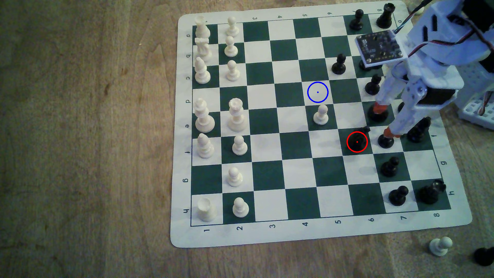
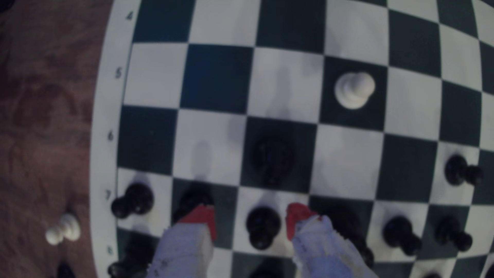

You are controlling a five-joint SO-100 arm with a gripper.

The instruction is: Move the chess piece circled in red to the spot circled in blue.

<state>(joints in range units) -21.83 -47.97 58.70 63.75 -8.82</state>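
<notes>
- Nearest the exterior camera, a stray white pawn lies on the wooden worktop off the board's lower corner, at the exterior view's right, with a dark piece just beside it at the frame edge
- Going from the exterior view's left: the white pieces stand in two columns along the chessboard, files 1 and 2
- Further right, a lone white pawn stands mid-board on a dark square
- Just above that pawn in the exterior view is the spot, a white square with a blue ring and centre dot; nothing stands on it
- Right again, the chess piece, a black knight, stands upright on a dark green square inside the red ring; in the wrist view it is a blurred dark shape
- Next to it on the exterior view's right, a black pawn stands on a white square
- The end effector is released: its red-tipped fingers are spread apart, and in the wrist view the black pawn sits between them, not gripped; the knight lies ahead of the tips, apart from them
- More black pawns and pieces line the board's right side in the exterior view, partly hidden by the white arm
</notes>
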